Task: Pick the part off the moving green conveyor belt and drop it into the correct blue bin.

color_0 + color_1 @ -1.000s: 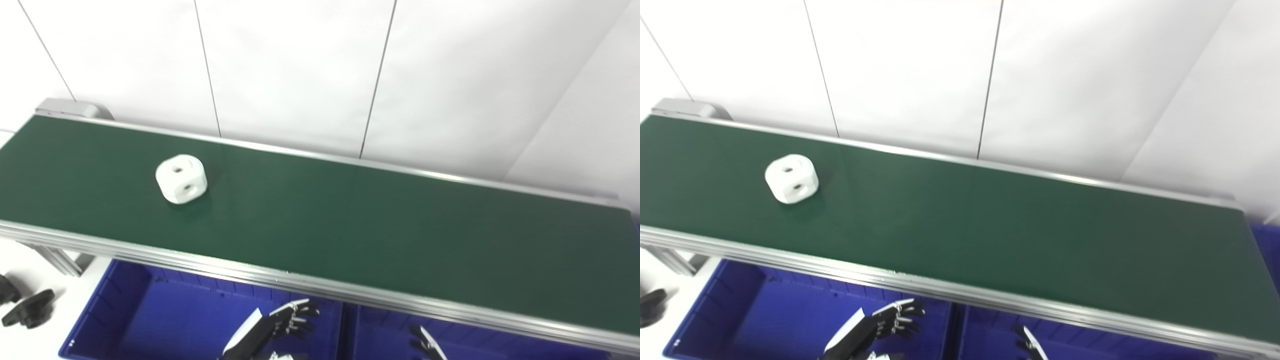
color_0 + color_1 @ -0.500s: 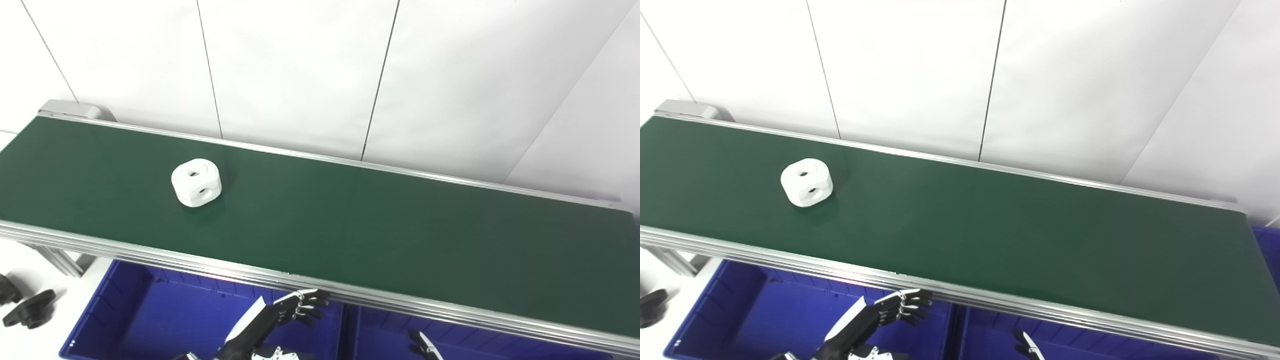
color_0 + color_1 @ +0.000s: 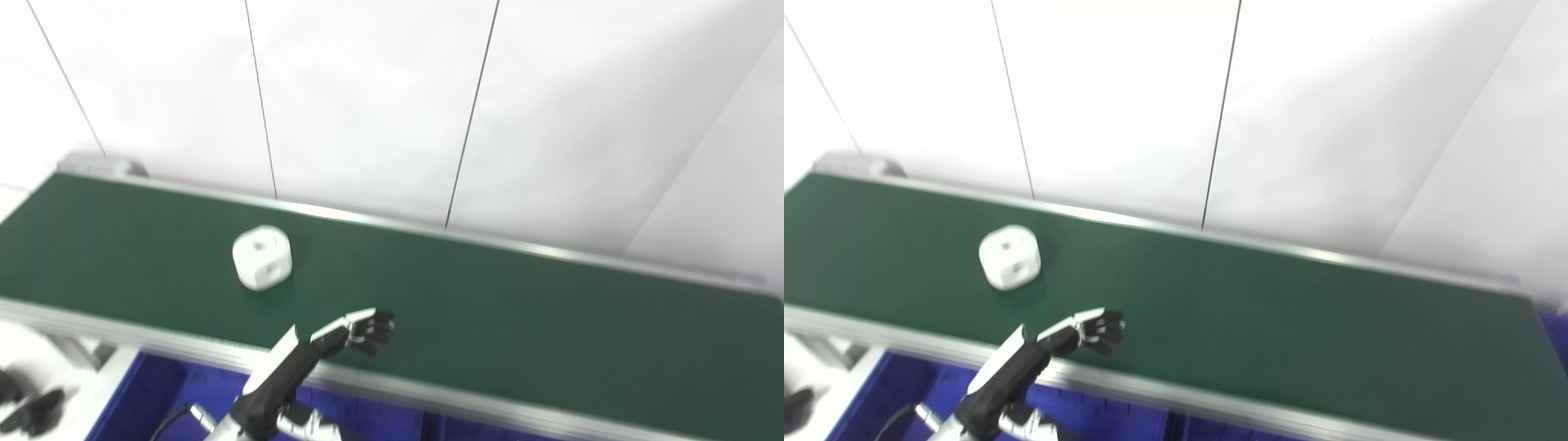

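A white rounded cube part (image 3: 262, 265) with round holes in its faces rides on the green conveyor belt (image 3: 490, 318), left of the middle. My left hand (image 3: 358, 331) is raised over the belt's near edge, to the right of the part and nearer to me, apart from it. Its fingers are half curled and hold nothing. The right hand is out of the picture. Only a strip of the blue bin (image 3: 159, 392) shows below the belt's front rail.
A white panelled wall rises right behind the belt. Black parts (image 3: 27, 410) lie blurred on the white table at the bottom left. The belt's metal front rail (image 3: 429, 395) runs between the belt and the bins.
The camera has tilted up, so the bins have mostly dropped out of view. My left hand rose from over the bin to above the belt's near edge. The part travelled right along the belt.
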{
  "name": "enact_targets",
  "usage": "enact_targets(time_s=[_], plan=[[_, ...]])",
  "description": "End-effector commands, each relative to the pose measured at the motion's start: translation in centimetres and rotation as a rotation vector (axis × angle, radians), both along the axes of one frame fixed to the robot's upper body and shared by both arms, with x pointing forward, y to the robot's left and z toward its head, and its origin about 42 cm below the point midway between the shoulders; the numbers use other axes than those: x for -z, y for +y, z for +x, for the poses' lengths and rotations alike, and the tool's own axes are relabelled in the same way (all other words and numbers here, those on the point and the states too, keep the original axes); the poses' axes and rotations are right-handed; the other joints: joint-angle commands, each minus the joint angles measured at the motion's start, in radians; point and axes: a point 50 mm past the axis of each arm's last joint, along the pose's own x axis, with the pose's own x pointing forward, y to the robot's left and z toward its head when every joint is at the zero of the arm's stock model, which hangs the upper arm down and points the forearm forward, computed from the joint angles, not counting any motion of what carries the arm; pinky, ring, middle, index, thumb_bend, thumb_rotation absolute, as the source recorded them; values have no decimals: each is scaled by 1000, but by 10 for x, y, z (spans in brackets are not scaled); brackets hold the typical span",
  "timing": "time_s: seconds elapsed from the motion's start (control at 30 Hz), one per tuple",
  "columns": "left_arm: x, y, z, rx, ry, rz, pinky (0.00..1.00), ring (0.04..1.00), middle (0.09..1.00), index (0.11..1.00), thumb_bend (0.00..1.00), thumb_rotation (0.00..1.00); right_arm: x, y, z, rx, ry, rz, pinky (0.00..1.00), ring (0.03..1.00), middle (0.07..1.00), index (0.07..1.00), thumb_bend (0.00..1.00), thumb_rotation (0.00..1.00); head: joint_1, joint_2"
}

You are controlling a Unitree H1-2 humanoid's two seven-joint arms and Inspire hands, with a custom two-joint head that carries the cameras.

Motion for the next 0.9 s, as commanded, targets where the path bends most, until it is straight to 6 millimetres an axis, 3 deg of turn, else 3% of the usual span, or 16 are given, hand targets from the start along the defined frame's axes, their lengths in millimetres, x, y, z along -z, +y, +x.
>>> enact_targets(time_s=[0.0,0.17,0.37,0.63,0.87], plan=[[-24,5,12,2,-95,17,721,803,852,870,831,480,-8,2,6,-10,-78,31,652,840,901,907,779,643,-1,1],[-41,12,40,-66,-182,120,745,838,896,896,786,462,-8,5,9,-9,-88,26,623,819,890,894,777,629,-20,9],[-57,20,70,-171,-228,229,844,889,925,911,699,430,-8,6,12,-18,-99,27,619,805,881,889,784,640,-32,25],[-72,27,114,-327,-144,371,864,924,942,920,730,277,-10,8,14,-31,-109,38,633,800,872,889,803,654,-30,35],[-72,28,155,-432,-125,456,831,911,942,909,761,250,-10,7,15,-40,-110,40,637,801,876,892,802,648,-25,42]])
